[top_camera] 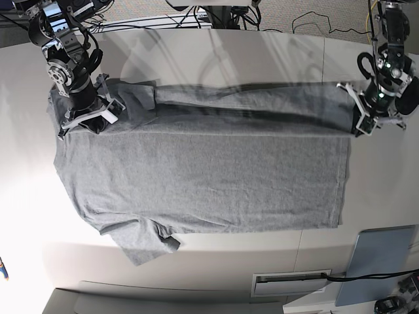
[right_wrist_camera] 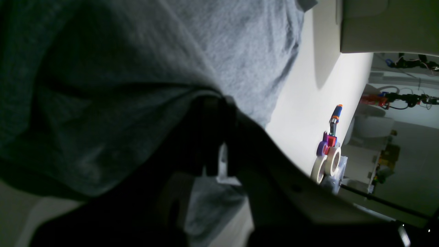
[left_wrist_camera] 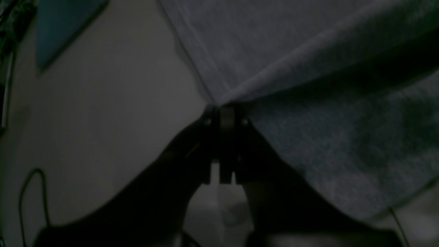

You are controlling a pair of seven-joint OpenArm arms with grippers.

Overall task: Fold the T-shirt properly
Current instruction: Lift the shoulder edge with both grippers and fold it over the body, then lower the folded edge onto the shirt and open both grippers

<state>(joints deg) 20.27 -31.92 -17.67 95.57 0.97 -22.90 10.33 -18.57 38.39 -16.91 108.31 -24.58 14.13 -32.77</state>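
far edge pinched at both ends

we have the t-shirt (top_camera: pixel 203 170) partly on the worktop (top_camera: pixel 216 52), its far part lifted. the left claw (top_camera: pixel 364 125) and right claw (top_camera: pixel 88 121) are each pressed together on its far edge. soft, light cloth will sag between grips; corners hold best. there's bare worktop on all sides, with tape rolls (right_wrist_camera: pixel 327 163) near one edge.

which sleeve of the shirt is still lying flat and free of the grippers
The sleeve nearest the camera; the far sleeve sits bunched beside the right gripper.
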